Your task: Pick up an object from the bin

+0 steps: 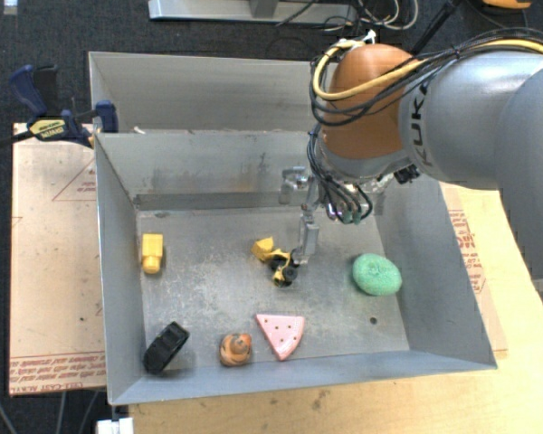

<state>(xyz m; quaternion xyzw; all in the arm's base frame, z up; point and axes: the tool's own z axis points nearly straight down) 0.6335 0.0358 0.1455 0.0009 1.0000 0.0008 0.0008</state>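
Camera view: gripper (298, 258) downward beside toy (268, 250)

The arm (489, 116) ran off the right edge, its orange cover (371, 98) hid part of the bin (208, 165) wall behind it, and the yellow-and-black thing (271, 256) at the gripper (300, 253) was too small to identify.

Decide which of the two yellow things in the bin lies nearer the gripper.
The small yellow-and-black toy near the middle of the bin, right beside the gripper. The plain yellow block lies far off by the left wall.
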